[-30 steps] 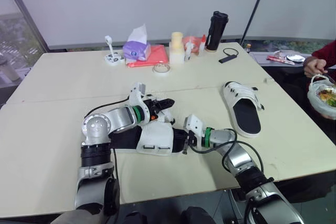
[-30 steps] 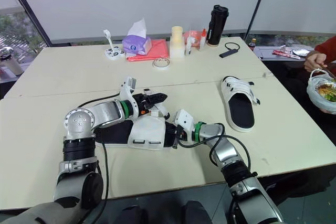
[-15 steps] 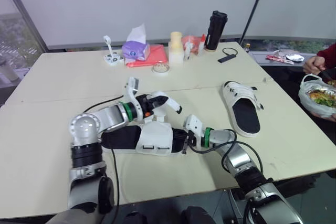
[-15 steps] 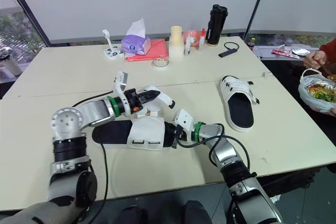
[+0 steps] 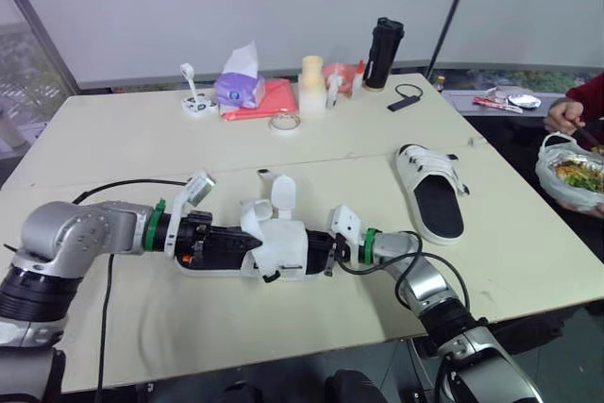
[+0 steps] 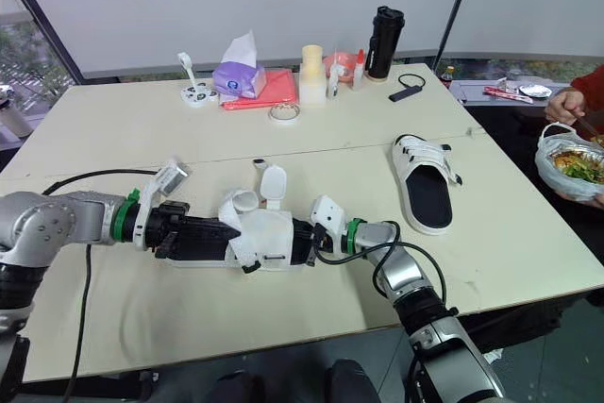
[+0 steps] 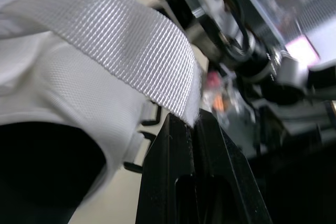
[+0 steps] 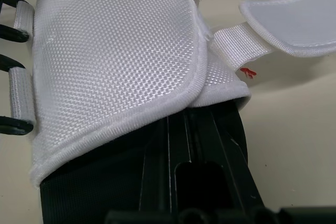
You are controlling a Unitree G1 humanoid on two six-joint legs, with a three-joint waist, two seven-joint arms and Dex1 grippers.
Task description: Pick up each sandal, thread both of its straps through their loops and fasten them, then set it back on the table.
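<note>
- The white mesh sandal with a black sole (image 5: 280, 250) lies flat on the pale beige table (image 5: 113, 139), close to the front edge, with its toe pointing to the robot's right.
- Both of its white webbing straps are undone. One white strap (image 5: 283, 193) stands upright behind the upper, and the curled strap (image 5: 251, 220) loops over at the heel side of the upper.
- The left gripper (image 7: 192, 125) reaches in along the sole from the heel end, its black fingers pressed together and pinching the end of the curled strap.
- The right gripper (image 8: 189, 129) comes in at the toe, its fingers closed tight on the black sole just under the edge of the upper.
- The second white sandal (image 5: 429, 193) lies well apart on the robot's right side of the table, sole down, with its straps lying across its upper.
- Along the far edge of the table are a purple tissue pack (image 5: 238, 87), a red flat cloth (image 5: 269, 101), a tape ring (image 5: 282, 123), a cream bottle (image 5: 311, 85) and a tall black flask (image 5: 380, 41).
- At the far right, a person's hand (image 5: 564, 117) is held over a clear bag of food (image 5: 572, 172).
</note>
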